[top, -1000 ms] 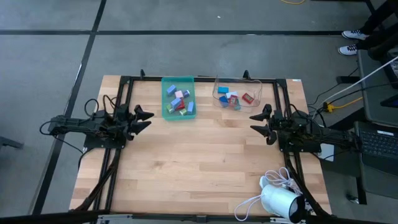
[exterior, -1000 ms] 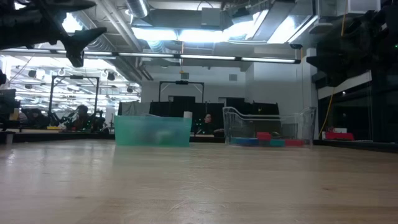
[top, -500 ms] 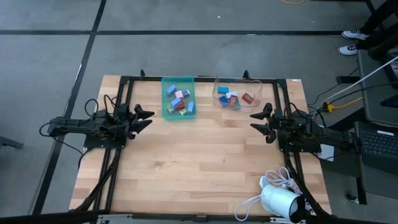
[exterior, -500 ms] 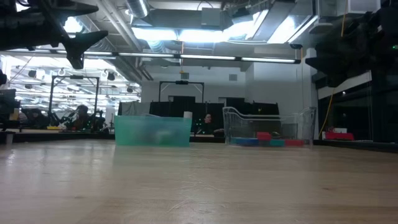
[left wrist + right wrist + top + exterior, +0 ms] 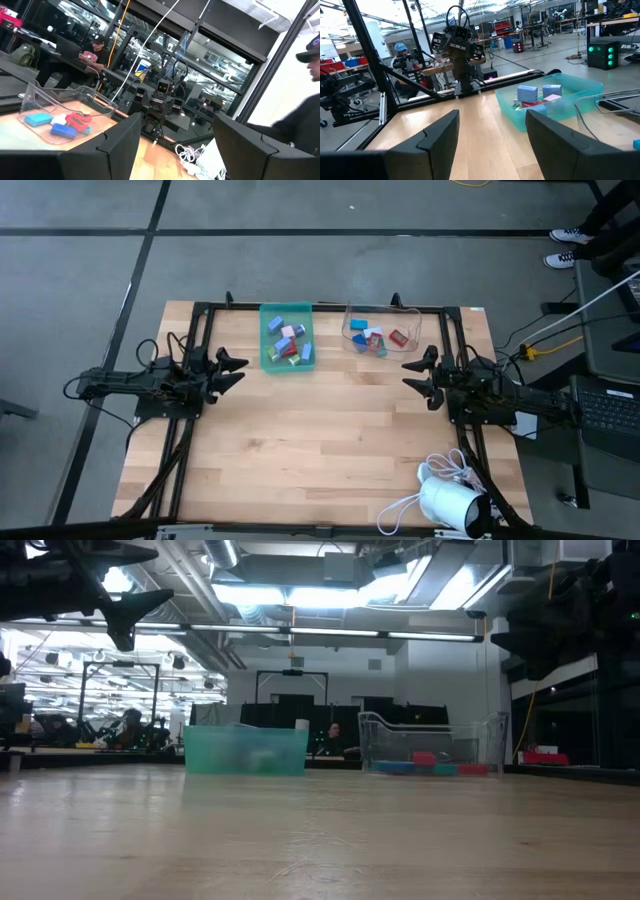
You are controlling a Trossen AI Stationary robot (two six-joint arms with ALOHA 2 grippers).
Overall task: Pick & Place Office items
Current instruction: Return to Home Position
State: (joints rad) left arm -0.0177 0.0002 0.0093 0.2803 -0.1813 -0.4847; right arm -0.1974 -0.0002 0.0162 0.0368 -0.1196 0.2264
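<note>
Jaws seemingly parted, level: left gripper [image 5: 243, 371], right gripper [image 5: 405, 377].

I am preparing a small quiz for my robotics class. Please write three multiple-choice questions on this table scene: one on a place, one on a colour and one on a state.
1. Seen from above, where does the clear bin stand relative to the teal tray?
A. On the left arm's side of it
B. On the right arm's side of it
C. Stacked on top of it

2. Which colour of piece lies in the clear bin?
A. Yellow
B. Black
C. Red

3. In what state are the left gripper and the right gripper?
A. Both open and empty
B. Left shut on a piece
C. Right lowered into the bin

Answers:
1 B: the high view shows the bin beside the tray, toward the right arm.
2 C: a red piece lies on the bin's floor.
3 A: each wrist view shows fingers spread with nothing between them.
</note>
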